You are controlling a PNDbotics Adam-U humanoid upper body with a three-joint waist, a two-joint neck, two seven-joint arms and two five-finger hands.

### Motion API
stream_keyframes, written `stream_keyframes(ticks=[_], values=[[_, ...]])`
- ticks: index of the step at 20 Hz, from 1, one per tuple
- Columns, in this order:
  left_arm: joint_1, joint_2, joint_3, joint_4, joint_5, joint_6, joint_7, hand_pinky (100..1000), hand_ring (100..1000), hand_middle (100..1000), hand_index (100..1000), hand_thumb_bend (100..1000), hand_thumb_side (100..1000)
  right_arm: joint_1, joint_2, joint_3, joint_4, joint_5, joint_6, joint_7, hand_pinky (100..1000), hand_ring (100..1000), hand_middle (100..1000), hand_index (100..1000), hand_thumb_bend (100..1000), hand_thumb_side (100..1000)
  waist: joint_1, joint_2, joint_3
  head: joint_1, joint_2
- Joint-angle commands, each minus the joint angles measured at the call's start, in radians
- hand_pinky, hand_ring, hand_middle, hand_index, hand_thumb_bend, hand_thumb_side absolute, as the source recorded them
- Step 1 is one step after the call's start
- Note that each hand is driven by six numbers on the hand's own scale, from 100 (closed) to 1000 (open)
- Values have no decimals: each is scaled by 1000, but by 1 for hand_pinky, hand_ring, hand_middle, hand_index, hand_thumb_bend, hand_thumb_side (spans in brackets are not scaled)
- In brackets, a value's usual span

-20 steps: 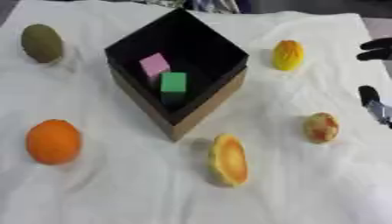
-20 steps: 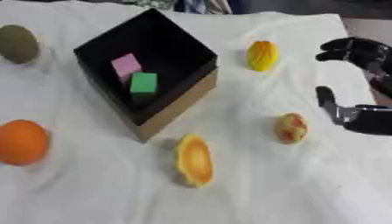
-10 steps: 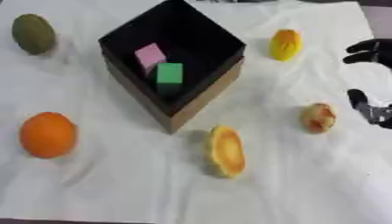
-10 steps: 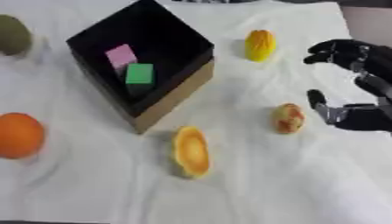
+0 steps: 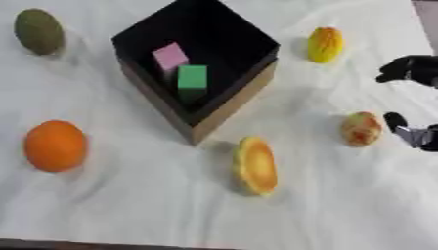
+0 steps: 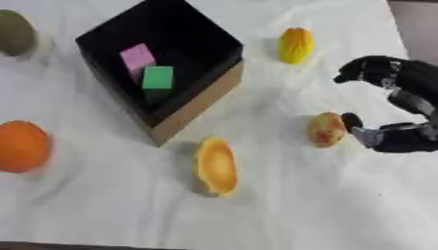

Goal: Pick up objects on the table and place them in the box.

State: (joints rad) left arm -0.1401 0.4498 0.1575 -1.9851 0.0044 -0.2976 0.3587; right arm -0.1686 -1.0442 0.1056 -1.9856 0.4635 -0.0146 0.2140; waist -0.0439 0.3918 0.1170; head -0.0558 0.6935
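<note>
A cardboard box [image 5: 224,110] with a black inside stands at the upper middle; a pink cube [image 5: 170,56] and a green cube [image 5: 192,77] lie in it. Around it on the white cloth lie a dark green oval fruit [image 5: 38,31], an orange [image 5: 54,145], an orange-yellow fruit half [image 5: 256,166], a small red-yellow fruit [image 6: 327,129] and a yellow ribbed fruit [image 6: 295,45]. My right hand [image 6: 415,83] is at the right edge, open in a wide C. Its thumb [image 6: 352,122] is just right of the small red-yellow fruit, and its fingers arch above. It holds nothing.
The white cloth [image 5: 128,210] covers most of the table, with wrinkles near the front. A dark table edge shows along the bottom left. The small red-yellow fruit lies between the fruit half and the right hand.
The camera has tilted, shifting the whole picture. My right hand has come lower and closer to the small red-yellow fruit, its thumb now almost beside it.
</note>
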Motion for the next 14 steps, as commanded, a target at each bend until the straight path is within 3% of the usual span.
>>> stream_keyframes(ticks=[1,2,3,4,9,14], values=[[-2,24,5,-15,-3,-2,-2,844,761,738,811,100,461,-11,-37,-9,-14,-6,5,7,927,959,865,866,145,263,6,-2,0,0,-7],[-4,23,4,-15,-3,-2,-3,844,761,738,810,100,465,-7,-37,-5,-14,-2,8,11,939,967,868,871,323,115,5,-1,0,-2,-15],[-5,22,3,-15,-2,-1,-4,844,761,738,810,100,465,-2,-36,3,-14,6,17,20,939,967,868,871,323,115,5,-1,0,-4,-21],[-6,22,2,-15,-1,-1,-5,844,761,738,810,100,465,-1,-33,11,-14,15,30,33,943,972,870,873,381,100,6,-1,1,-8,-27],[-4,19,2,-15,1,-1,-7,845,761,738,810,100,467,-14,-17,37,-14,41,98,93,945,973,874,877,427,100,7,0,4,-28,-51],[-5,16,1,-15,2,1,-9,846,761,738,809,100,471,-13,-6,49,-14,50,122,117,945,972,875,885,453,122,6,2,4,-35,-56]])
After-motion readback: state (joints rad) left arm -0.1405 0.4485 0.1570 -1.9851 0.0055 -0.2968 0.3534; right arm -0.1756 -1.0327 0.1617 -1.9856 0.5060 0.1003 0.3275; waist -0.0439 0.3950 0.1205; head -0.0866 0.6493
